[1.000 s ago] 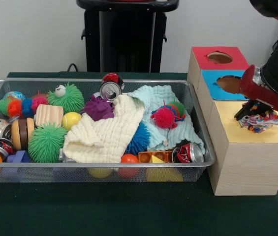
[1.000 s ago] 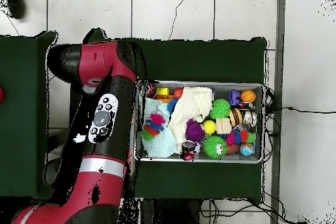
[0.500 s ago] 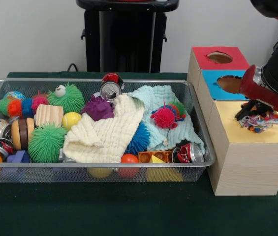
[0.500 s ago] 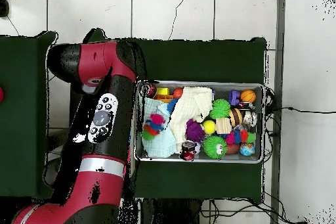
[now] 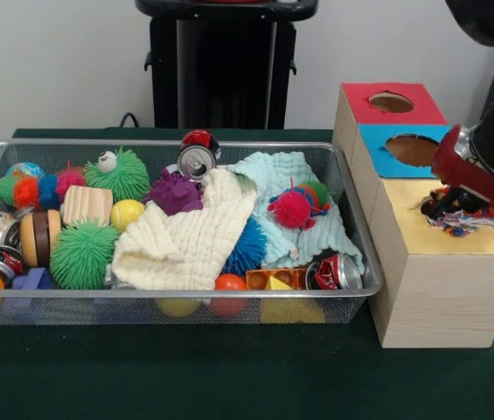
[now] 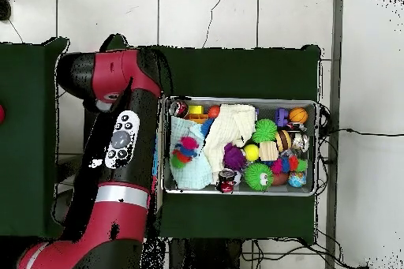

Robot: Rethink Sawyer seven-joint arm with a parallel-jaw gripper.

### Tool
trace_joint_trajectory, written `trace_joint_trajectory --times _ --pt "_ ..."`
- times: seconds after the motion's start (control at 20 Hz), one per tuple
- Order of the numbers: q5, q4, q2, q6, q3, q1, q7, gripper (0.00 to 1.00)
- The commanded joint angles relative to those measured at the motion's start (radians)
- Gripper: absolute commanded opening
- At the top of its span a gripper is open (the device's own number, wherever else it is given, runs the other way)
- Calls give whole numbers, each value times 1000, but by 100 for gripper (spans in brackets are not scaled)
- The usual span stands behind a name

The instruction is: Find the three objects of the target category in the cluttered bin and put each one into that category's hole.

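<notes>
My gripper (image 5: 453, 206) hangs at the right over the yellow top (image 5: 421, 229) of the pale wooden box. It is shut on a crumpled white wad with coloured spots (image 5: 467, 219), which sits low on the yellow top. The hole is hidden under the wad and the gripper. The wire mesh bin (image 5: 185, 143) stands to the left, full of clutter; no other spotted wad shows in it. In the overhead view my red arm (image 6: 118, 140) covers the boxes and the gripper, beside the bin (image 6: 237, 100).
The blue-topped box (image 5: 378, 156) and the red-topped box (image 5: 362, 109) stand behind the yellow one. The bin holds a cream cloth (image 5: 185, 236), a pale blue cloth (image 5: 290, 175), crushed cans (image 5: 338, 273), spiky balls (image 5: 85, 254) and wooden blocks (image 5: 86, 204).
My gripper has shifted slightly to the right over the yellow top, and the spotted wad sits lower and flatter than before. Nothing in the bin has moved.
</notes>
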Motion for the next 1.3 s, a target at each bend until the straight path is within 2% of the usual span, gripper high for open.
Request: trace_joint_trajectory --times 0.05,0.35,0.65,0.75,1.0,1.3 --pt "51 -39 139 -117 88 10 344 0" --pt "42 -82 166 -97 79 9 364 0" --pt "41 -70 166 -101 85 1 355 0" --pt "37 -31 149 -115 95 0 331 0" --pt "13 143 56 -198 126 -2 238 0" --pt "-33 306 -16 -288 139 -44 107 0"
